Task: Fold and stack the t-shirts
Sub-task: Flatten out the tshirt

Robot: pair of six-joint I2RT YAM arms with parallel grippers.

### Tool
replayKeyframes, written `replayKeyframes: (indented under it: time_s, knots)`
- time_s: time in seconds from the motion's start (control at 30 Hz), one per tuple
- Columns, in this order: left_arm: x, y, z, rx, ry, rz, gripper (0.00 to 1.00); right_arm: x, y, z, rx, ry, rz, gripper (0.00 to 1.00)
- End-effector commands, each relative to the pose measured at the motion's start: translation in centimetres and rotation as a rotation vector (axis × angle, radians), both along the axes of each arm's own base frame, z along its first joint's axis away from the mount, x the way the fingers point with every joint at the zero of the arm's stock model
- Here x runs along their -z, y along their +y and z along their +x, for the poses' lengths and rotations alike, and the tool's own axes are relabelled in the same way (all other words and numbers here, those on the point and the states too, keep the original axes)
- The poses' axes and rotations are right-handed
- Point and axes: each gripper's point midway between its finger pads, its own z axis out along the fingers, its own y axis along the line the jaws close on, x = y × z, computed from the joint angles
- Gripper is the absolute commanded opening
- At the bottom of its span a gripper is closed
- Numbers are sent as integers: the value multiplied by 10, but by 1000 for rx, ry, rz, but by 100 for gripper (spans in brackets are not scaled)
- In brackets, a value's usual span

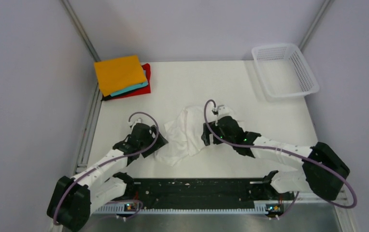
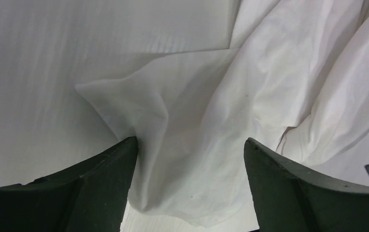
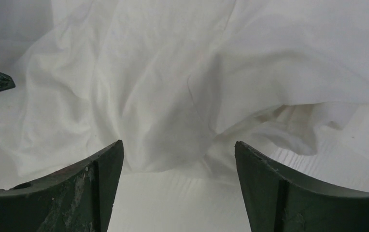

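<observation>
A crumpled white t-shirt (image 1: pixel 183 133) lies in a heap at the table's middle. My left gripper (image 1: pixel 159 141) is open at its left edge; in the left wrist view (image 2: pixel 191 145) a corner of the white cloth (image 2: pixel 187 145) lies between the spread fingers. My right gripper (image 1: pixel 205 136) is open at the heap's right side; in the right wrist view (image 3: pixel 178 147) the cloth (image 3: pixel 163 96) lies just ahead of the fingertips, bare table between them. A folded stack sits at the back left: orange tee (image 1: pixel 119 73) on top, teal tee (image 1: pixel 133 89), red tee (image 1: pixel 141 90) at the bottom.
A white plastic mesh basket (image 1: pixel 284 71) stands at the back right corner. Grey walls and metal rails bound the white table (image 1: pixel 197 87). A black bar (image 1: pixel 192 191) runs along the near edge between the arm bases.
</observation>
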Motion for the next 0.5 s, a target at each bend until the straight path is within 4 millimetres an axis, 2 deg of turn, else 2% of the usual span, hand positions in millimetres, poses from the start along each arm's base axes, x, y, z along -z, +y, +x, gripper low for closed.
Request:
replayKeyframes:
  time_s: [0.0,0.07,0.1,0.13,0.17,0.2,0.3,0.37,0.47]
  knots:
    - [13,-22,1,75,36,-45,81,-10,27,27,63,-89,7,80]
    - [17,-25,3,85,51,-32,68,0,28,33,105,-76,-19,69]
    - [19,-25,4,87,54,-20,55,4,28,36,123,-73,-24,55]
    - [20,-24,5,88,60,-7,40,7,28,38,139,-68,-29,43]
    - [20,-22,7,77,65,8,17,9,28,38,142,-64,-32,34]
    - [19,-19,10,63,61,26,2,9,28,39,149,-66,-36,26]
    - [5,-9,21,19,15,79,0,-7,20,44,183,-103,-43,8]
    - [-13,-2,31,-21,-42,98,0,-23,9,46,222,-142,-50,0]
    - [-48,8,47,-94,-155,112,0,-55,-18,50,316,-227,-58,0]
